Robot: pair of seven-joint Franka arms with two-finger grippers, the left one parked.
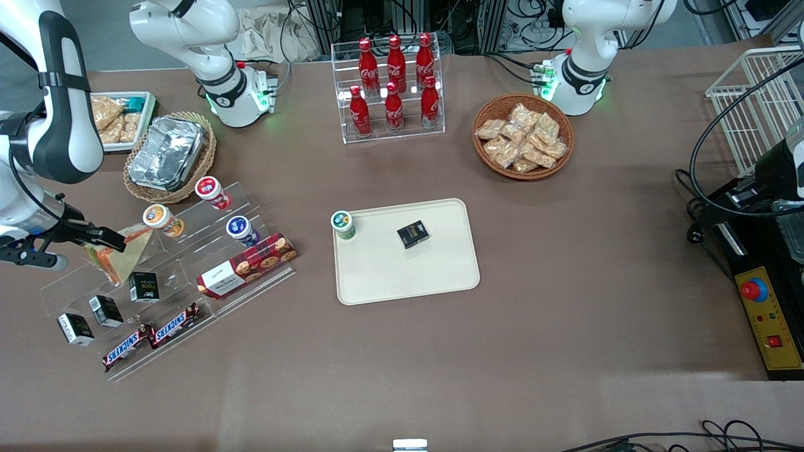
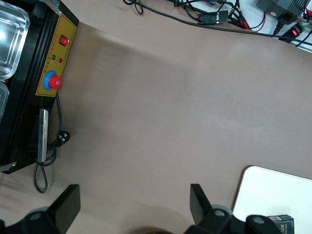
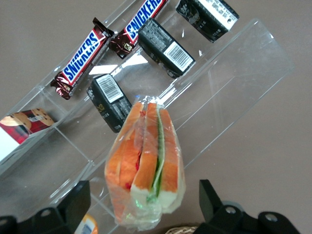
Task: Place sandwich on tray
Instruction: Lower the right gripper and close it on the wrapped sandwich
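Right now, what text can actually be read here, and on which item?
"SNICKERS": two bars on the clear stand.
"Coca-Cola": red bottles, only just readable.
Black boxes, cup lids, red biscuit box: print too small.
Sandwich, below the end effector, and tray: no text.

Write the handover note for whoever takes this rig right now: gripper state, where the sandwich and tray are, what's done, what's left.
Gripper: at the clear tiered display stand toward the working arm's end of the table, fingers open above the sandwich, not closed on it.
Sandwich: wrapped wedge, standing on the stand, among the yogurt cups and small black boxes.
Tray: cream, mid-table, already carrying a green-lidded cup and a black box; bare space remains nearer the front camera.
Done: reaching above the sandwich.
Left: lower to and close on the sandwich, lift it, carry it to the tray, set it down, release.
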